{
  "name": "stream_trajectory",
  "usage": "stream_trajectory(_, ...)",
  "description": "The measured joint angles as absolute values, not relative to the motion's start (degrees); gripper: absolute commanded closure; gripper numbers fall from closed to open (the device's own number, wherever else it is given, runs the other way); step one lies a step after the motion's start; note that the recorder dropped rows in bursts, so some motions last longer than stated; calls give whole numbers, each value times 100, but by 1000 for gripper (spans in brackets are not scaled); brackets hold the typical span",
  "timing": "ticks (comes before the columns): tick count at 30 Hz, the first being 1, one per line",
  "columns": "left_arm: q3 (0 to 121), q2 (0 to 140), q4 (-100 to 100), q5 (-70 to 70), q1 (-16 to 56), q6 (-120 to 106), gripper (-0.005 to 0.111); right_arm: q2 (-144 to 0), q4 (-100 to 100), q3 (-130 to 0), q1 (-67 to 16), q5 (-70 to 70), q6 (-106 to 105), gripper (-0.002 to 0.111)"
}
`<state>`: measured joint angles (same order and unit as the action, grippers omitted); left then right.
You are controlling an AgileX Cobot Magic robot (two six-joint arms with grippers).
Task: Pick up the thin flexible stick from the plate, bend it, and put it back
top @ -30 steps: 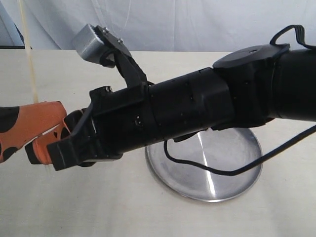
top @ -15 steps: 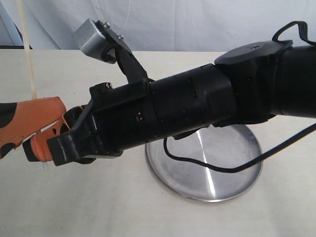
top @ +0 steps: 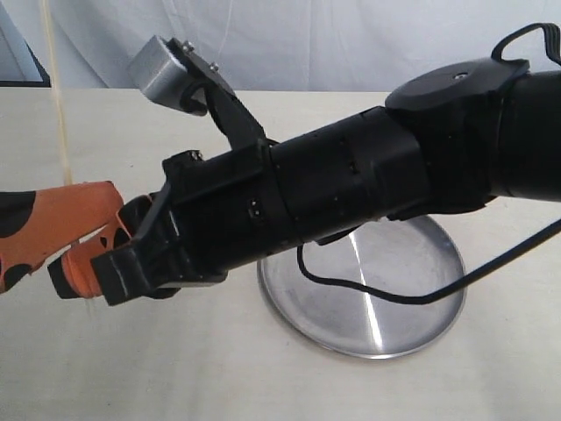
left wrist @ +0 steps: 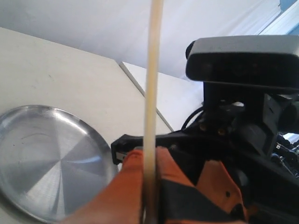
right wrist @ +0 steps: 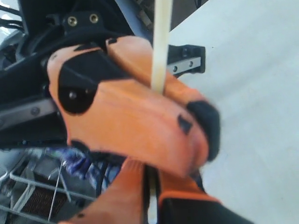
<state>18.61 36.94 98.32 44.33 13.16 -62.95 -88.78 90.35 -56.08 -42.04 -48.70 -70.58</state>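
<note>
The thin flexible stick [top: 60, 105] stands almost upright over the table's left side, its top out of frame. My left gripper [top: 101, 224], with orange fingers, is shut on the stick's lower part; the left wrist view shows the stick [left wrist: 152, 70] pinched between its fingers [left wrist: 128, 186]. My right arm reaches across the middle. Its gripper [top: 79, 263] sits right against the left one, just below it. In the right wrist view it [right wrist: 152, 198] is shut on the stick's bottom end under the left gripper [right wrist: 131, 107]. The silver plate [top: 421, 289] lies bare behind the right arm.
The right arm's black forearm [top: 351, 193] is held high above the table, with its grey wrist camera [top: 158, 70] sticking up and a black cable [top: 386, 298] looping across the plate. A white curtain [top: 307, 44] backs the pale table [top: 175, 368].
Both grippers and the stick have drifted slightly right together. Both grips are unchanged.
</note>
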Motion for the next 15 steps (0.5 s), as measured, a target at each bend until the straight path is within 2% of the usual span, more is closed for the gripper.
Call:
stream_trajectory(3,1861,3694,9888,4433,1316,-6295,79,-8878,8853,-5608,-4216,-5075,-7028,108)
stream_trajectory(6,1861,3694,9891,4433,1316,-6295,75,-8878,8817,-5608,-4226,-5150,-7019,108)
stream_trajectory(8,1861,3694,9891,4422,1316,-6295,80,-8878,8794,-5608,-4226,-5206,-6993,108)
stream_trajectory(12,1861,3694,9915,4445,1316,-6295,105,-8878,8799,-5608,-4226,-5290,-6954,108)
stream_trajectory(15,1861,3694,9898,4548,1316,-6295,106,-8902,8897,-5608,-4226,-5347,-6941,108)
